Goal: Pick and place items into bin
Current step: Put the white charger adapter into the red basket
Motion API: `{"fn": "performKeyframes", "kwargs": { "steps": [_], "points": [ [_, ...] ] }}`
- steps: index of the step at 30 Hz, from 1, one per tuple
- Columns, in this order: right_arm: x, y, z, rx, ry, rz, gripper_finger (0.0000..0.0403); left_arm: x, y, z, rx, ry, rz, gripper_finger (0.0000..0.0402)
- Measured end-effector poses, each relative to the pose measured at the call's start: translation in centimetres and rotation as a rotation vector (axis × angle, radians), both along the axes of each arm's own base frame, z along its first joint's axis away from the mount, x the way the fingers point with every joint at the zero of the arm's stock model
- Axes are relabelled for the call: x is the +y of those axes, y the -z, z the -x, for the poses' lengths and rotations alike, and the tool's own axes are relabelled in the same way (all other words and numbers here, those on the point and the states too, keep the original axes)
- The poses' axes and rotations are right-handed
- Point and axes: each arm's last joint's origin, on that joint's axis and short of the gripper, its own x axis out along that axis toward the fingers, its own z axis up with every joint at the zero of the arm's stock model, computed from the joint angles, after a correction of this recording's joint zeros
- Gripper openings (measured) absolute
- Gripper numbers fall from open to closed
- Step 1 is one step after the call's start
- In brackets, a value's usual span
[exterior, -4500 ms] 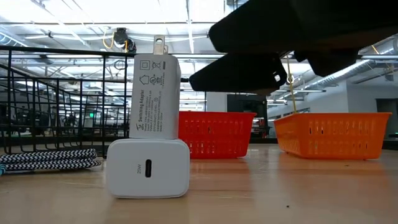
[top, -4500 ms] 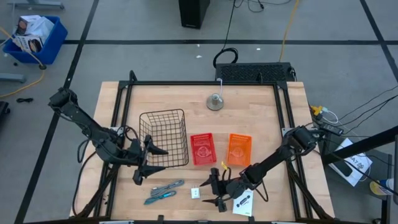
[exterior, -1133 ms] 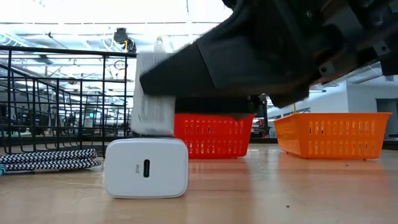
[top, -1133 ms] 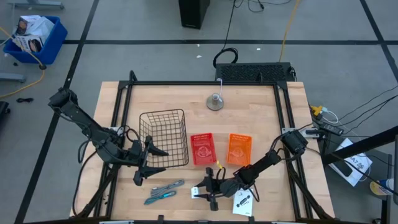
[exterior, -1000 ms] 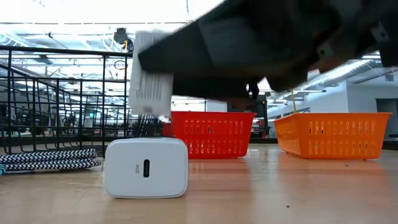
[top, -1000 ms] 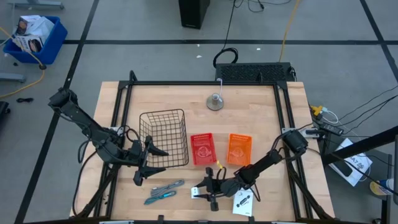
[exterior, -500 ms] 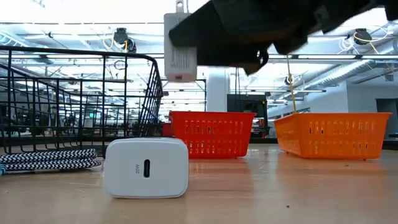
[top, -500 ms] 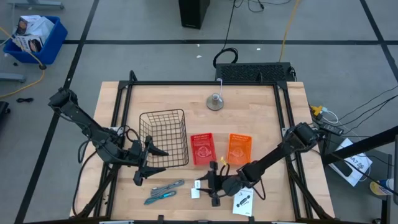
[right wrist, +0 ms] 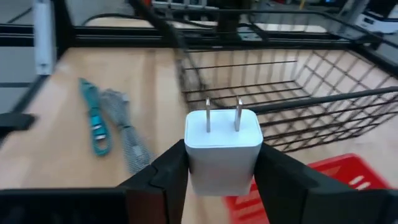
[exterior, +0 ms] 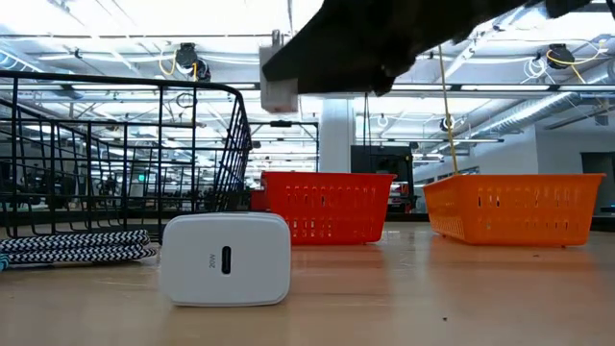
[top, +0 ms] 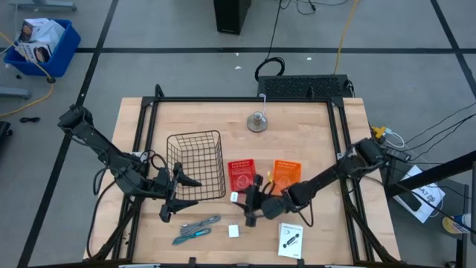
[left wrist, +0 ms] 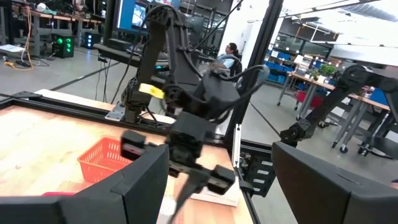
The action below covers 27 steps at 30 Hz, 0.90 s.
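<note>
One white two-pronged plug block [right wrist: 222, 144] clamped in the right gripper [right wrist: 217, 171], aloft near the red bin; left gripper [top: 182, 195] spread, empty.

Bare wood lies at twelve o'clock around the weight [top: 257, 121]. The wire basket [top: 195, 167] blocks nine o'clock; red bin [top: 241, 176] and orange bin [top: 287, 173] crowd the centre.

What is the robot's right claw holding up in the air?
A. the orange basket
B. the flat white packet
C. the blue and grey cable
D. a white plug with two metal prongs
D. In the right wrist view the right gripper pinches a white plug between its fingers, its two prongs sticking up; the cable and the packet lie on the table.
</note>
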Motion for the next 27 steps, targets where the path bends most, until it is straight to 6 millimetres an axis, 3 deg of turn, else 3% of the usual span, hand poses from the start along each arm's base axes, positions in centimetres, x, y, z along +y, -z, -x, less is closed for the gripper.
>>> {"fn": "performKeyframes", "kwargs": {
  "steps": [9,27],
  "points": [
    [-3.4,0.7,-0.9,0.077,0.093,0.025,0.0152,0.0,0.0,0.0,0.0,0.0,0.0,0.0292],
    [-7.5,2.1,-1.1,0.219,0.242,-0.063,0.0161,0.0,0.0,0.0,0.0,0.0,0.002,0.0292]
  ]
}}
